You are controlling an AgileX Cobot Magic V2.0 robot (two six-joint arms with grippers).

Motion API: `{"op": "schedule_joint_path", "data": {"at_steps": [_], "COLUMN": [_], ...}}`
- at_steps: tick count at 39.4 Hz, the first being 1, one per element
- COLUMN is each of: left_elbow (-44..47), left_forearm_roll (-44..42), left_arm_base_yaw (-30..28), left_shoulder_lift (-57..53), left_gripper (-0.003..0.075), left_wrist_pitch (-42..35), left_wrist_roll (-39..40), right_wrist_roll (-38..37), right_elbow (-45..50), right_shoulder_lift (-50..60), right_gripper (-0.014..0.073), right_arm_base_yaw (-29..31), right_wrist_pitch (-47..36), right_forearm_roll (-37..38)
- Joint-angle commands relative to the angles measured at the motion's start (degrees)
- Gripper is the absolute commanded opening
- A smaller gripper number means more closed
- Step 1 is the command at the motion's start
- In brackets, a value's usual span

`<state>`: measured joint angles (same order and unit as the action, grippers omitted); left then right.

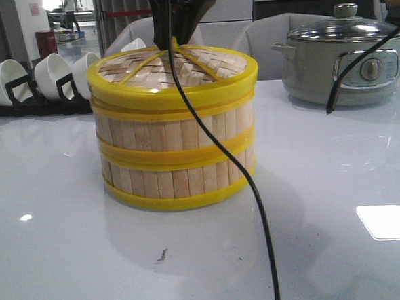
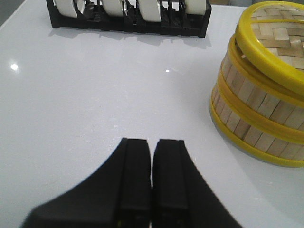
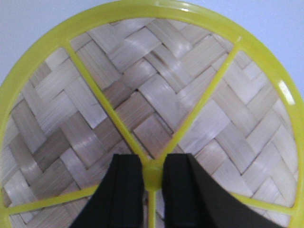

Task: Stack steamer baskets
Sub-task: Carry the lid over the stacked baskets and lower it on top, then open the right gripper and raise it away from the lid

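Two steamer baskets stand stacked in the middle of the white table, the upper steamer basket [image 1: 172, 135] on the lower steamer basket [image 1: 178, 182]. A woven, yellow-rimmed lid [image 1: 175, 73] rests on top, slightly tilted. My right gripper [image 3: 153, 168] comes down from above and is shut on the lid's small yellow knob [image 3: 153, 172] at the hub of its spokes. In the left wrist view the stack [image 2: 256, 102] is off to one side. My left gripper [image 2: 152, 142] hangs over bare table away from it, shut with nothing between its fingers.
A black rack of white bowls [image 1: 39, 78] stands at the back left. A grey electric pot with a glass lid [image 1: 344, 59] stands at the back right. A black cable [image 1: 256, 187] hangs in front of the stack. Chairs stand behind the table.
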<state>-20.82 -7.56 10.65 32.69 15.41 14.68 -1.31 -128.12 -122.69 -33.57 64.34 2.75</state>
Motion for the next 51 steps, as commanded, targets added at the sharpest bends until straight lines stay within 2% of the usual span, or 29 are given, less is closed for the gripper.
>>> {"op": "schedule_joint_path", "data": {"at_steps": [1,13,17,22,25,38,51], "left_elbow": [-1.75,-1.75,-1.75,-1.75,-1.75,-1.75,-1.75], "left_forearm_roll": [-0.13,-0.13,-0.13,-0.13,-0.13,-0.13,-0.13], "left_arm_base_yaw": [0.0,0.0,0.0,0.0,0.0,0.0,0.0], "left_shoulder_lift": [-0.09,-0.09,-0.09,-0.09,-0.09,-0.09,-0.09], "left_gripper": [0.0086,0.0086,0.0086,0.0086,0.0086,0.0086,0.0086], "left_wrist_pitch": [-4.99,-4.99,-4.99,-4.99,-4.99,-4.99,-4.99], "left_wrist_roll": [0.36,0.36,0.36,0.36,0.36,0.36,0.36], "right_wrist_roll": [0.34,0.34,0.34,0.34,0.34,0.34,0.34], "right_elbow": [-1.8,-1.8,-1.8,-1.8,-1.8,-1.86,-1.53], "right_shoulder_lift": [3.75,2.92,2.92,2.92,2.92,3.7,11.77], "right_gripper": [0.006,0.0067,0.0169,0.0372,0.043,0.0435,0.0434], "right_arm_base_yaw": [0.43,0.43,0.43,0.43,0.43,0.43,2.1], "right_wrist_pitch": [-3.04,-2.87,-2.86,-2.86,-2.92,-4.76,-11.85], "right_forearm_roll": [0.93,0.93,0.93,0.93,0.93,0.93,1.26]}}
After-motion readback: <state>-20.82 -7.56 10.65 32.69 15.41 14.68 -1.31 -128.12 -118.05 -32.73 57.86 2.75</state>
